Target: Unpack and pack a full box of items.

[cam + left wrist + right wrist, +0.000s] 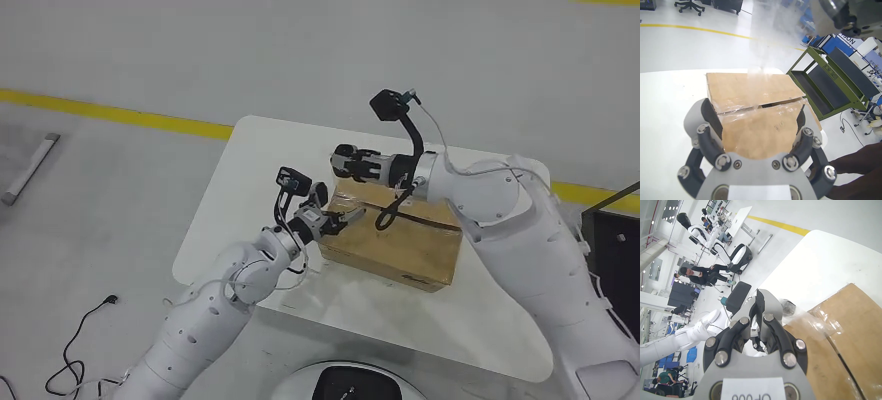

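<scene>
A brown cardboard box [395,240] lies on the white table [250,200], a gap open between its top flaps, the clear tape partly pulled up. My left gripper [338,217] is at the box's left end; the left wrist view shows this gripper [754,110] open, its fingers straddling the near flap of the box [757,128]. My right gripper [345,160] hangs above the far left corner of the box. In the right wrist view the right gripper [758,306] is shut on a strip of clear tape [791,313] that runs taut to the box [838,342]. The raised tape strip [759,56] climbs from the seam between the flaps.
A green metal cart [829,85] stands on the floor beyond the table's right side. The table's rounded edge [200,240] is close to the box on the far side. A yellow floor line [120,117] runs behind the table.
</scene>
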Controlling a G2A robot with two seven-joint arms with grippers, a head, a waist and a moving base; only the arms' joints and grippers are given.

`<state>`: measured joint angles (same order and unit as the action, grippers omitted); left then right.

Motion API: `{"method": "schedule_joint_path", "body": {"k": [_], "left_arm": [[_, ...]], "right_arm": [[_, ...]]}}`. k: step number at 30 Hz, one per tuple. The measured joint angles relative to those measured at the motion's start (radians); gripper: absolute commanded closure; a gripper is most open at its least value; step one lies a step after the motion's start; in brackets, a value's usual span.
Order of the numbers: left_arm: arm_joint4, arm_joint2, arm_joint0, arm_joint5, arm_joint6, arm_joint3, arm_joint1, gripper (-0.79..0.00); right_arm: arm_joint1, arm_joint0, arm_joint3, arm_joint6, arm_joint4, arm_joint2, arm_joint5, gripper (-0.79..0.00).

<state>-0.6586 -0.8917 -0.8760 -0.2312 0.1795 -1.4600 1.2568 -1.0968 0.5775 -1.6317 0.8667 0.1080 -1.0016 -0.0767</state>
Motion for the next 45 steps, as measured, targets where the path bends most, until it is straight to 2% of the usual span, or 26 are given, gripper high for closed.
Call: {"method": "schedule_joint_path", "body": {"k": [1, 3, 11, 14, 15, 17, 21, 23, 34, 37, 39, 40, 43, 45], "left_arm": [[0.011, 0.002, 0.003, -0.002, -0.002, 0.010, 0.004, -0.345], [0.018, 0.007, 0.008, -0.008, -0.005, 0.025, 0.009, -0.345], [0.019, 0.038, 0.023, -0.028, -0.006, 0.072, 0.030, -0.533], [0.030, 0.046, 0.029, -0.026, -0.009, 0.090, 0.038, -0.449], [0.030, 0.047, 0.032, -0.025, -0.010, 0.096, 0.041, -0.391], [0.028, 0.051, 0.038, -0.026, -0.014, 0.108, 0.046, -0.336], [0.029, 0.053, 0.045, -0.028, -0.020, 0.121, 0.054, -0.172], [0.029, 0.053, 0.047, -0.030, -0.022, 0.127, 0.058, 0.000], [0.027, 0.037, 0.045, -0.041, -0.042, 0.142, 0.072, 0.000], [0.044, 0.025, 0.042, -0.057, -0.042, 0.143, 0.074, 0.000], [0.049, 0.020, 0.039, -0.066, -0.037, 0.142, 0.075, 0.000], [0.049, 0.017, 0.038, -0.069, -0.034, 0.141, 0.075, 0.000], [0.047, 0.013, 0.032, -0.072, -0.023, 0.135, 0.077, 0.000], [0.049, 0.011, 0.030, -0.071, -0.015, 0.132, 0.078, 0.000]], "right_arm": [[0.000, 0.002, -0.001, 0.002, 0.002, 0.000, -0.002, 0.000], [0.000, 0.004, -0.003, 0.005, 0.004, -0.001, -0.006, 0.000], [0.001, 0.016, -0.013, 0.013, 0.009, -0.018, -0.012, 0.000], [0.001, 0.020, -0.018, 0.014, 0.012, -0.020, -0.016, 0.000], [0.001, 0.020, -0.019, 0.015, 0.013, -0.021, -0.017, 0.000], [0.002, 0.022, -0.022, 0.017, 0.015, -0.024, -0.018, 0.000], [0.002, 0.027, -0.026, 0.021, 0.018, -0.031, -0.020, 0.000], [0.003, 0.029, -0.028, 0.024, 0.020, -0.034, -0.021, 0.000], [0.004, 0.033, -0.029, 0.051, 0.022, -0.043, -0.030, -0.003], [0.000, 0.024, -0.007, 0.069, -0.016, -0.043, -0.028, -0.037], [-0.003, 0.014, 0.016, 0.071, -0.039, -0.039, -0.021, -0.126], [-0.006, 0.005, 0.028, 0.070, -0.049, -0.034, -0.016, -0.200], [-0.014, -0.019, 0.053, 0.062, -0.075, -0.022, -0.008, -0.317], [-0.018, -0.033, 0.067, 0.054, -0.085, -0.014, -0.006, -0.332]]}}
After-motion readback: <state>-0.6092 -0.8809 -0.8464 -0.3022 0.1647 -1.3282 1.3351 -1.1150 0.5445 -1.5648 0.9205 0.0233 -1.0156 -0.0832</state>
